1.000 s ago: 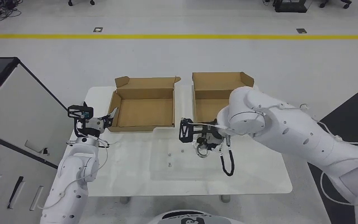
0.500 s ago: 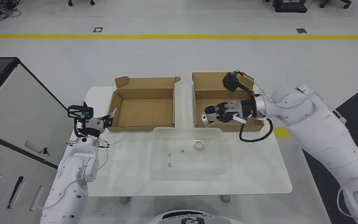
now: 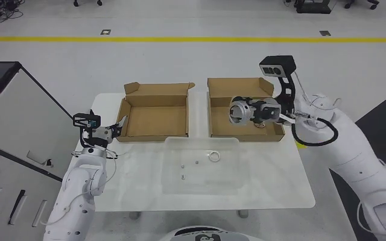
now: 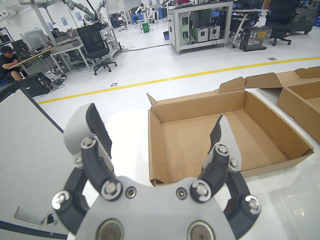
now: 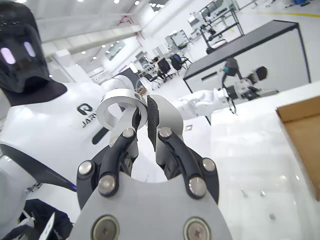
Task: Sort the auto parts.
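Pinching a metal ring [image 5: 117, 95], your right gripper [image 5: 143, 111] hangs over the right box [image 3: 210, 117]; left gripper [image 4: 155, 114] spread wide beside the left box [image 4: 250, 136].

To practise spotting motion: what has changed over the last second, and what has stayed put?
The right gripper, now shut on a metal ring, left the clear tray and swung out over the right cardboard box. The left gripper stayed open beside the left box; boxes and tray did not move.
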Motion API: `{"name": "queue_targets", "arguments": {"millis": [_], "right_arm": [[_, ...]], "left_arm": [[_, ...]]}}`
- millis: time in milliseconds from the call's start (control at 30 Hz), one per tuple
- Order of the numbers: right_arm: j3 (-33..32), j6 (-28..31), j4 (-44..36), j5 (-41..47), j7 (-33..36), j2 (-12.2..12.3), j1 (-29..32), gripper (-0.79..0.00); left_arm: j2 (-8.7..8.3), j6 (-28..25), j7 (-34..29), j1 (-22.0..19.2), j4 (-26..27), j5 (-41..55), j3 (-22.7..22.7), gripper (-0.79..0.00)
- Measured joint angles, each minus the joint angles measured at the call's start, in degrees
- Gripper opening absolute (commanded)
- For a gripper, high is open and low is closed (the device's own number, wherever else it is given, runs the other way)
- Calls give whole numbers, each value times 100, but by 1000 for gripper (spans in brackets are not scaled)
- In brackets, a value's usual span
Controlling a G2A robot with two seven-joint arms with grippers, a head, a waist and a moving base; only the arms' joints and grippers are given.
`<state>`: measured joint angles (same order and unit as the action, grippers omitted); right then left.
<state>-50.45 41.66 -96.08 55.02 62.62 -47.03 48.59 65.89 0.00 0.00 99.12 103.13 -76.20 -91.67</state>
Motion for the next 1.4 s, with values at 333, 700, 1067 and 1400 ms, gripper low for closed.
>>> {"name": "queue_targets", "arguments": {"millis": [333, 700, 1067, 1400], "right_arm": [[149, -378, -506, 1198, 380, -466, -728, -785], [149, -695, -682, 1754, 697, -773, -907, -785], [100, -800, -909, 2458, 356, -916, -526, -785], [72, -868, -781, 4062, 675, -1246, -203, -785]], "left_arm": [[0, 0, 0, 0, 0, 0, 0, 0], [0, 0, 0, 0, 0, 0, 0, 0], [0, 0, 0, 0, 0, 0, 0, 0], [0, 0, 0, 0, 0, 0, 0, 0]]}}
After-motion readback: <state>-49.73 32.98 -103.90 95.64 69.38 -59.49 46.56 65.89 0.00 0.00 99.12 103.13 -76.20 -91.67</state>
